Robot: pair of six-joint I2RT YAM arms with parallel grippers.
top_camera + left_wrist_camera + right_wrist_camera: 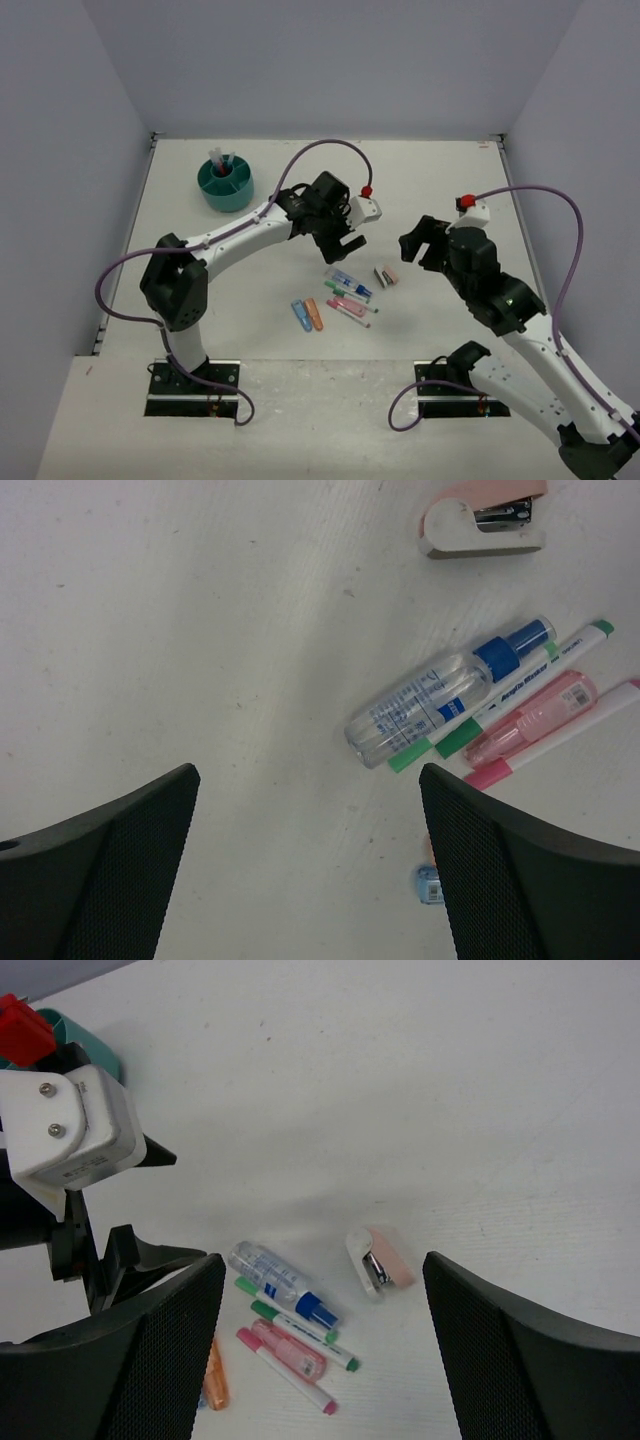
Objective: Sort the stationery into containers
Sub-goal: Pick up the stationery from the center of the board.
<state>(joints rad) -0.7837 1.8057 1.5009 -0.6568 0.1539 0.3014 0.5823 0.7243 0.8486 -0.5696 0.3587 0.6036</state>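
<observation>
The teal tub (pixel 228 198) stands at the back left with a few pens upright in it. The loose stationery lies mid-table: a clear bottle with a blue cap (pixel 350 283), green markers (pixel 345 296), pink markers (pixel 348 309), a blue (pixel 299 315) and an orange stubby piece (pixel 315 316), and a pink-and-white stapler (pixel 386 275). My left gripper (pixel 345 243) is open and empty, above the table just behind the pile; in its wrist view (pixel 308 780) the bottle (pixel 440 695) lies right of the jaws. My right gripper (pixel 420 245) is open and empty, right of the stapler (pixel 380 1260).
White walls enclose the table on three sides. The left arm's white camera block (pixel 70 1130) and fingers (pixel 150 1256) show in the right wrist view, close to the bottle (pixel 280 1280). The tub's rim (pixel 90 1045) shows behind them.
</observation>
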